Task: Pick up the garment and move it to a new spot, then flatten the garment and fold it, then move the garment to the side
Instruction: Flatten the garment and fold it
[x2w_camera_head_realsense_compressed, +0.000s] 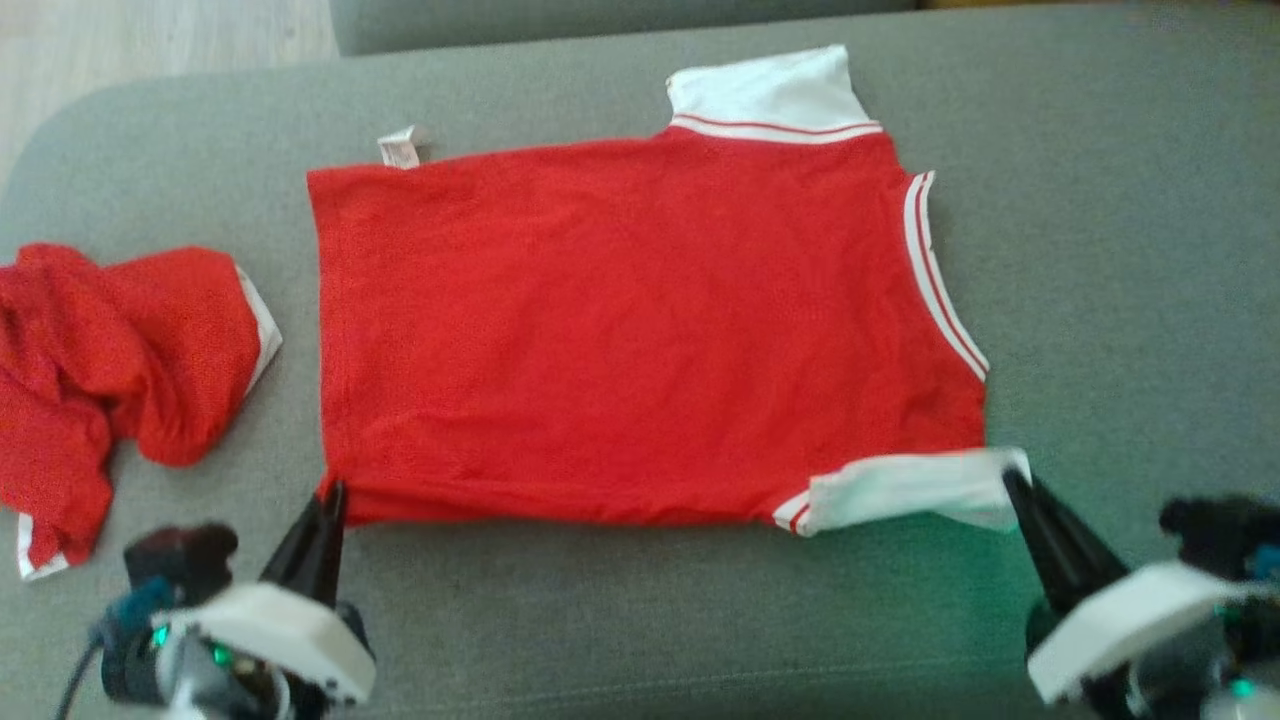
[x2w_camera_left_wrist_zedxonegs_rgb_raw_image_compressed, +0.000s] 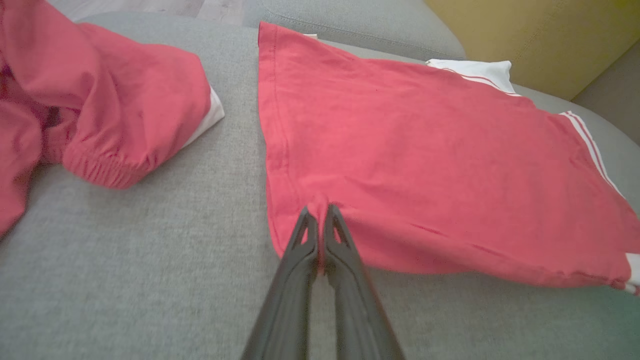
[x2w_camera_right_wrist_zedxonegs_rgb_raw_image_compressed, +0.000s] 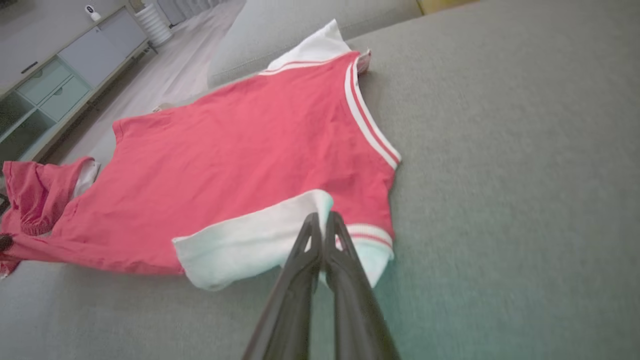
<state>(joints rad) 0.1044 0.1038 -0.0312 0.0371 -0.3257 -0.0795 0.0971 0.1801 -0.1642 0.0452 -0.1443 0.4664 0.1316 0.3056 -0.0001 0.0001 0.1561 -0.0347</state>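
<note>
left gripper (x2w_camera_head_realsense_compressed: 333, 492) fingers (x2w_camera_left_wrist_zedxonegs_rgb_raw_image_compressed: 299, 250) pinched together; right gripper (x2w_camera_head_realsense_compressed: 1013, 479) likewise

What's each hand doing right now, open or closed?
Left hand: closed, pinching the red shirt at its hem corner.
Right hand: closed, pinching the shirt's white sleeve.

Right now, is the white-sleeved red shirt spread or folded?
Spread: the red shirt lies flat and open on the grey cushion, hem to neckline.

We see home living room: grey upholstered sofa (x2w_camera_right_wrist_zedxonegs_rgb_raw_image_compressed: 500, 150) as work surface; pale wood floor (x2w_camera_right_wrist_zedxonegs_rgb_raw_image_compressed: 175, 75) beyond sofa; low cabinet with drawers (x2w_camera_right_wrist_zedxonegs_rgb_raw_image_compressed: 55, 85) across floor from sofa, against wall.
</note>
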